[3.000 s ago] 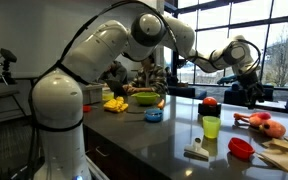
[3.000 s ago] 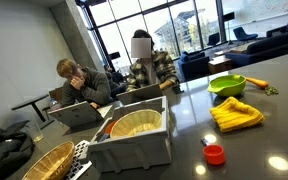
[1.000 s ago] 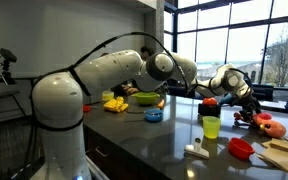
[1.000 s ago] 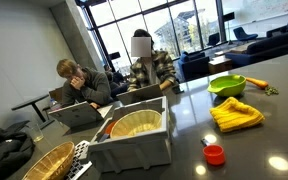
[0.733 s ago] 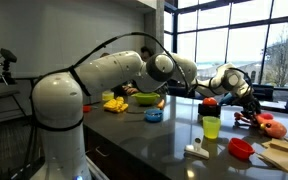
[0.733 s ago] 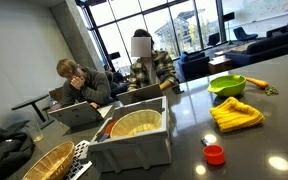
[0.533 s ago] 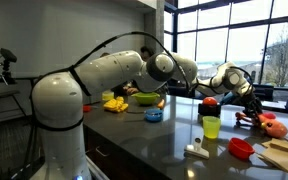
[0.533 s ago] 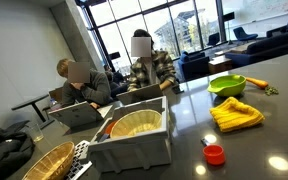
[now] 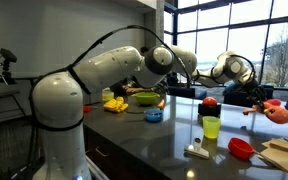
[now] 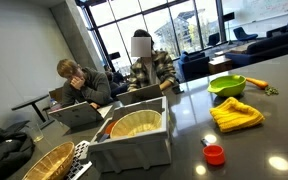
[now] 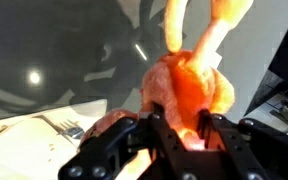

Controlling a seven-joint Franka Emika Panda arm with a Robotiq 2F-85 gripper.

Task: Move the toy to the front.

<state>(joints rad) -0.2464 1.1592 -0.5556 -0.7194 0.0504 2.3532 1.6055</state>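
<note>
The toy (image 9: 275,110), an orange-and-pink plush, hangs in the air above the counter's right end, held by my gripper (image 9: 262,103). In the wrist view the toy (image 11: 189,85) fills the middle of the picture, with two limbs trailing towards the top edge. There my gripper (image 11: 181,120) is shut on it, both black fingers (image 11: 155,128) pressed into the plush body. The dark counter lies well below. The toy does not show in the exterior view with the grey bin.
On the counter below stand a yellow-green cup (image 9: 211,127), a red bowl (image 9: 241,148), a red ball (image 9: 209,102), a white object (image 9: 195,151) and some flat sheets of brown paper (image 9: 284,155). Farther off are a green bowl (image 10: 226,85), yellow cloth (image 10: 236,114) and a grey bin (image 10: 134,135).
The jaws closed on the toy where it lay on the counter. The arm then lifted it up and to the right, clear of the surface.
</note>
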